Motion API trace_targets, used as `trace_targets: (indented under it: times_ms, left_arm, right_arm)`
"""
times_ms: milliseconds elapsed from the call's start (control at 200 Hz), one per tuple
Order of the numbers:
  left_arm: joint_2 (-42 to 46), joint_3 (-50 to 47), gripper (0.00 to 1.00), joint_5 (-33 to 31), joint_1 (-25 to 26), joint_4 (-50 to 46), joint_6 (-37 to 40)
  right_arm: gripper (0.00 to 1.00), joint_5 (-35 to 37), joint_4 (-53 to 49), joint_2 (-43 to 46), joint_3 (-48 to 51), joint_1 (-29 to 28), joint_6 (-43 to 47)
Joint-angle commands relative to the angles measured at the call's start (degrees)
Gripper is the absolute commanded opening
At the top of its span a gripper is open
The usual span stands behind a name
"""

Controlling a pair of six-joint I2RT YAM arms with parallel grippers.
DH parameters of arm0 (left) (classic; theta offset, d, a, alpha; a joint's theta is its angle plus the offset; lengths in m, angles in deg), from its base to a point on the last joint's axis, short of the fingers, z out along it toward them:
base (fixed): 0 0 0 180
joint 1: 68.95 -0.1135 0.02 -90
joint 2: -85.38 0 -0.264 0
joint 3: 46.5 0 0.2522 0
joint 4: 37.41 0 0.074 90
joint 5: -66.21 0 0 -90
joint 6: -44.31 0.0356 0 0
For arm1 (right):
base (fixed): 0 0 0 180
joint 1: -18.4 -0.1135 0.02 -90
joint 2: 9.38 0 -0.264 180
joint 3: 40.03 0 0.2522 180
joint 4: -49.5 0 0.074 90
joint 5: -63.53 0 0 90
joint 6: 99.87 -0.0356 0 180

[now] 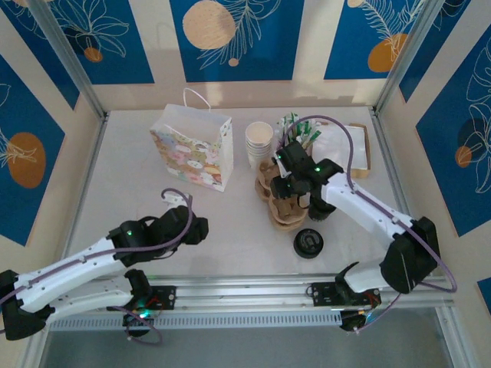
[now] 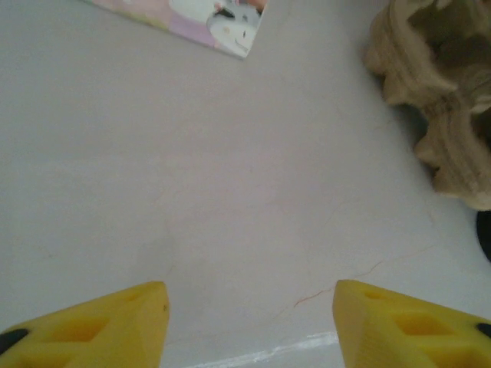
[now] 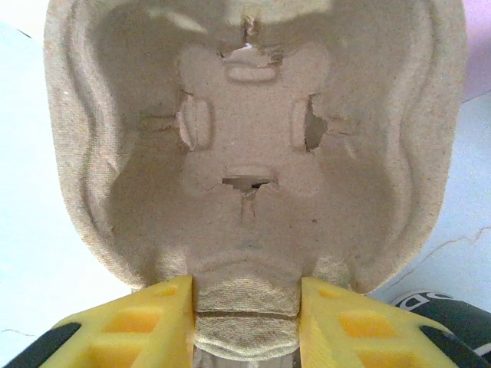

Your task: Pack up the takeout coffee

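Two arms reach over a pale worktop walled by blue-and-cream panels. The right hand is down on the pulp cup carrier, which sits a little right of the worktop's centre. In the right wrist view the right hand has its yellow fingers pressed against either side of the ridge between the carrier's two cup wells, pinching it. The moulded cup well beyond the fingers is empty. A black lid lies flat on the worktop just in front of the carrier, and a black cup's edge shows at the lower right of the wrist view.

Behind the carrier stands a short stack of paper cups. Just beside the stack, to its right, is a bunch of green-and-white sachets. A patterned paper bag stands upright to the left of the cups, its string handle up.

The left hand hangs over bare worktop, well apart from the bag and the carrier. Its wrist view shows the left hand spread wide with nothing between the fingers, above the plain surface. The bag's corner sits at the top of that view and the carrier's edge at the right.
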Motion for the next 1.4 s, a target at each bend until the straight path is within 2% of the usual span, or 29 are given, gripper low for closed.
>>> trace_targets:
  times_ms: [0,145,310,345,465,510,585,690,955,1035,1221,1336,1391]
  left_arm:
    - [-0.4,7.7,0.62,-6.2,0.5,-7.7,1.6]
    - [-2.2,16.3,0.69,-9.9,0.5,-11.6,2.4]
    - [-5.1,26.0,0.70,-12.7,0.4,-12.4,1.4]
    - [-5.4,27.3,0.74,-13.8,0.4,-12.0,0.2]
    - [-7.3,32.9,0.78,-15.2,-0.3,-11.1,-1.6]
    - [-8.5,35.3,0.82,-15.1,-0.7,-11.0,-1.5]
    - [-11.8,39.8,0.86,-13.3,-2.5,-12.6,-1.9]
    - [-16.4,43.6,0.87,-6.9,-7.4,-12.8,-3.0]
    - [-24.5,45.2,0.86,5.5,-21.4,-9.9,-6.3]
    - [-27.0,45.7,0.80,6.5,-23.4,-9.6,-6.7]
    - [-29.9,45.1,0.78,8.5,-26.0,-4.0,-5.5]
    - [-31.0,45.0,0.77,7.6,-26.5,-2.1,-4.8]
    - [-31.6,45.0,0.74,6.8,-27.0,-2.1,-5.1]
  right_arm:
    - [0.36,-2.5,1.9,3.8,1.5,-0.2,-0.9]
    - [0.36,-3.4,2.4,6.8,2.2,0.1,-0.3]
    - [0.36,-3.4,2.9,9.6,3.3,0.2,-0.1]
    - [0.36,-3.5,3.0,10.2,3.5,0.2,-0.2]
    - [0.36,-4.3,3.1,12.0,4.1,0.1,-0.3]
    - [0.36,-4.6,3.1,12.7,4.4,0.2,-0.4]
    - [0.36,-4.9,3.0,13.7,4.8,0.2,-0.5]
    - [0.36,-5.5,2.7,14.8,4.8,0.1,-0.6]
    - [0.37,-6.4,0.8,17.1,4.6,-0.2,-1.3]
    - [0.36,-6.3,0.3,17.8,4.7,-0.3,-1.3]
    - [0.37,-6.4,-0.2,19.0,4.9,-0.8,-1.5]
    - [0.36,-5.7,-1.2,18.9,4.2,-1.2,-1.3]
    - [0.36,-5.3,-1.6,18.9,3.9,-1.4,-1.3]
